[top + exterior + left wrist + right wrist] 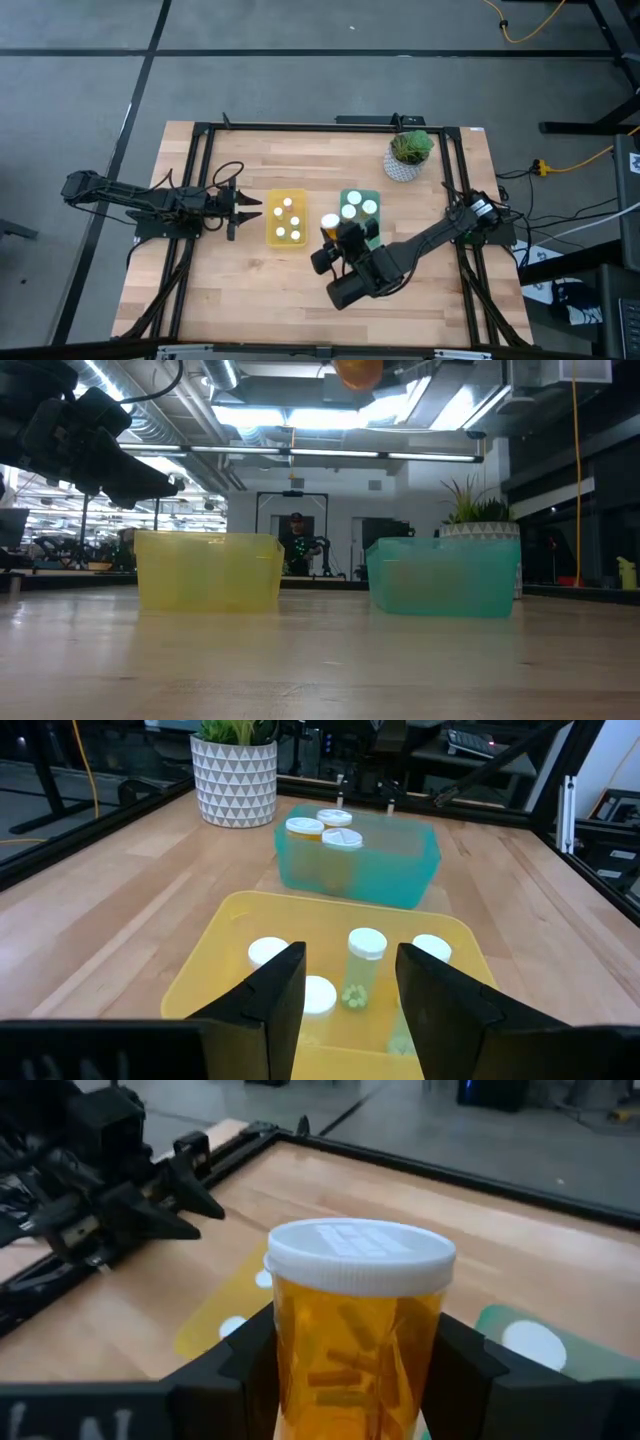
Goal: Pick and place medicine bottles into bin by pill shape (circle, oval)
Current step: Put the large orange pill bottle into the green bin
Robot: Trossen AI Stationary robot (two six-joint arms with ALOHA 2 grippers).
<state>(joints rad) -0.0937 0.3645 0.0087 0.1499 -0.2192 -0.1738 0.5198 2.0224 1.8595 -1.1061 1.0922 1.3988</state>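
My right gripper (333, 234) is shut on an orange medicine bottle (355, 1330) with a white cap (330, 221) and long pills inside. It holds the bottle high over the gap between the yellow bin (285, 237) and the green bin (358, 193); the bottle's bottom shows in the low view (358, 372). The yellow bin holds several white-capped bottles (365, 960) standing on its floor. The green bin (410, 870) holds a few (340, 838). My left gripper (250, 210) is open and empty, level, just left of the yellow bin (200, 980). My right gripper pinches the orange bottle's body (285, 1360) between its two fingers (245, 1360), below the white cap (360, 1255). One finger is on each side of the round body. The bottle stands upright, cap up, lifted clear of the table and bins.
A white patterned pot with a green plant (408, 155) stands at the far right behind the green bin. A black frame (300, 127) runs round the table's edges. Bare wood (260, 290) lies on the near side of the bins.
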